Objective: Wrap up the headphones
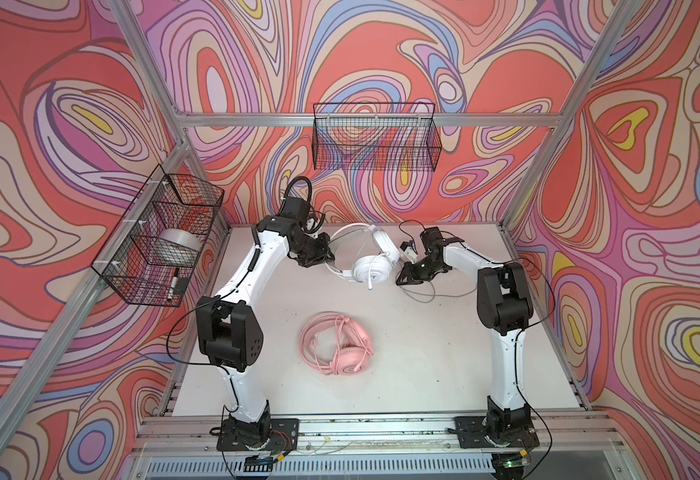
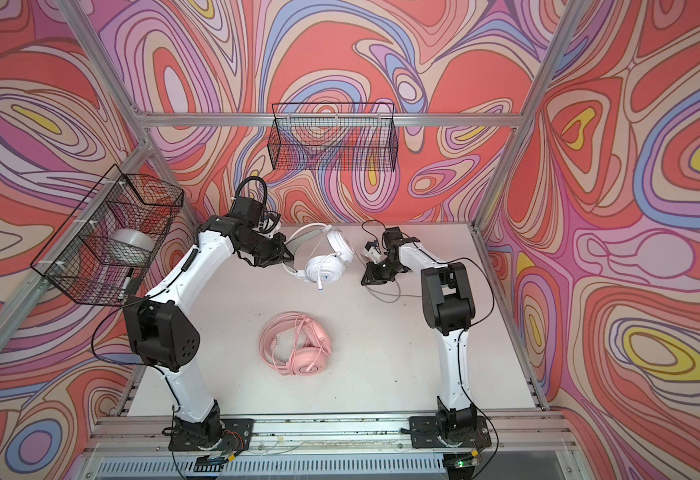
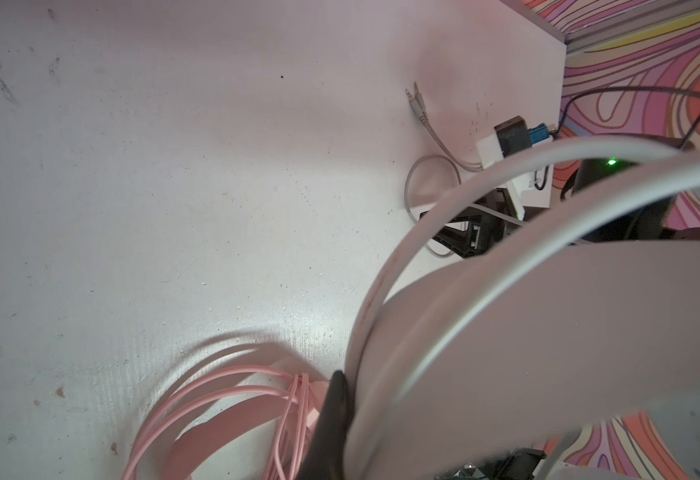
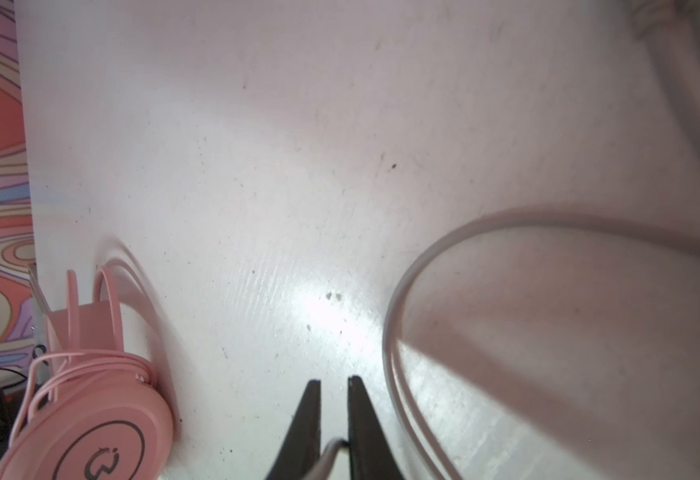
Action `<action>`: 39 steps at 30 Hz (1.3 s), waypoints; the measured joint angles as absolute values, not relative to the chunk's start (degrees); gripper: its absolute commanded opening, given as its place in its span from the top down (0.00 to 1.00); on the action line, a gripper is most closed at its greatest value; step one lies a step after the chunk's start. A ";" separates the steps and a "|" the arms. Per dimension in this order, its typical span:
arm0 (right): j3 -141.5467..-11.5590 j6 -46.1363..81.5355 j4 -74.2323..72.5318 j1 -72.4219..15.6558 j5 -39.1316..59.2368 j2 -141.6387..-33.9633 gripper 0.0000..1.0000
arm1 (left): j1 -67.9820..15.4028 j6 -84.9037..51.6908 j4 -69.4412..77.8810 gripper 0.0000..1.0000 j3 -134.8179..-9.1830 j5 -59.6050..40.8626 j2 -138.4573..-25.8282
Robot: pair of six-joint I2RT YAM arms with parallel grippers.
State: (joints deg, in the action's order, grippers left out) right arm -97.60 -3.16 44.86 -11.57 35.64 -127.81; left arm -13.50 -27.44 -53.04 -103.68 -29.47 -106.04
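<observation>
Our left gripper (image 1: 328, 261) is clenched on the headband (image 3: 547, 332) of the white over-ear plastic headset (image 1: 371, 270), its earcups just beyond the fingers. Our right gripper (image 4: 333, 380) stands slightly parted, with the headset's thin grey cable (image 4: 394, 332) lying loose between the fingers and looping beside them. The pink over-ear headset (image 1: 348, 361), wound in its cable, lies well apart from both. The headband hides our left fingertips. The scuffed white tabletop (image 1: 443, 353) sits within swirl-patterned pink and orange walls (image 1: 381, 50)

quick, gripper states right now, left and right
left gripper: closed on the white headset, at its headband
right gripper: slightly open, grey cable between its jaws
</observation>
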 measured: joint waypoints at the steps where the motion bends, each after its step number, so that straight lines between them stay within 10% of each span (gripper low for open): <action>1: -96.68 -3.01 44.14 -11.53 35.70 -127.70 0.74 | -13.50 -27.51 -52.66 1.00 -103.68 -29.87 -106.04; 39: -77.28 -2.26 32.95 -11.33 37.58 -118.34 0.66 | -10.79 -43.27 -43.03 1.00 -109.84 -31.94 -110.45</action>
